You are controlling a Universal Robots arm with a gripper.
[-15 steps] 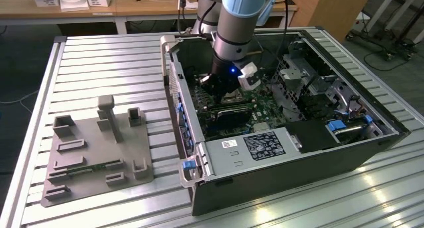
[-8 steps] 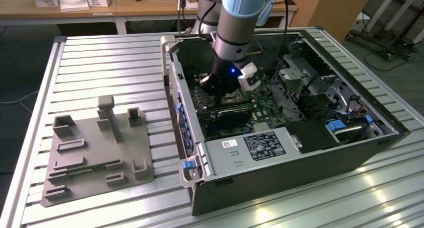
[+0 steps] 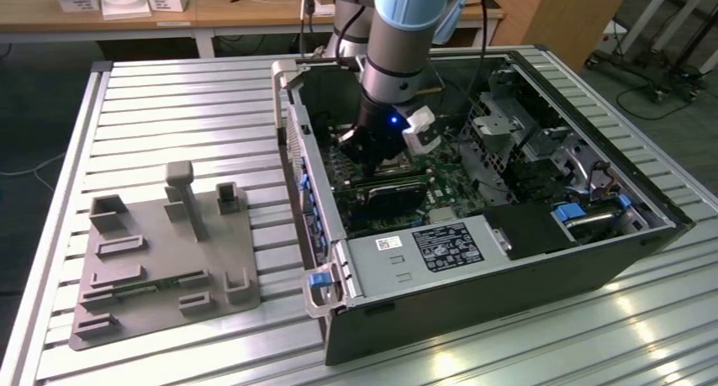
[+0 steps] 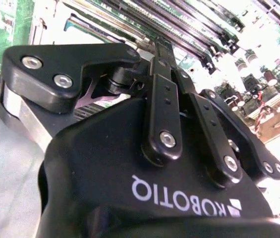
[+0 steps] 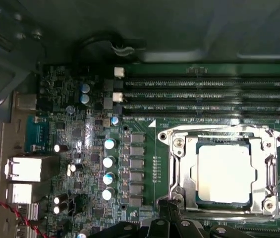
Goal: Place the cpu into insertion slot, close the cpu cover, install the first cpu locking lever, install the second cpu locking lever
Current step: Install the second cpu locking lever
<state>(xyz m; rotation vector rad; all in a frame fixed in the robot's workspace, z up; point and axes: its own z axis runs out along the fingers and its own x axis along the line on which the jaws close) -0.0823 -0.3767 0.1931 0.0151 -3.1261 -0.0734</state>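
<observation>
A pale, matt metal top is shown on the cpu (image 5: 226,173), framed by the bright, polished steel of the cpu cover (image 5: 182,163). The gripper (image 4: 162,47) is seen in smooth black plastic with shiny metal screw heads, a brushed silver band at its base. The circuit board (image 5: 144,148) is finished in glossy green lacquer. The computer case (image 3: 628,251) is made of dark matt sheet metal, set on a ribbed, satin aluminium table (image 3: 180,108).

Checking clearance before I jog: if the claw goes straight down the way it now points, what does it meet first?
Most likely the edge of the cpu cover, closed over the cpu; the claw hangs right above that rim, though depth is unclear.
</observation>
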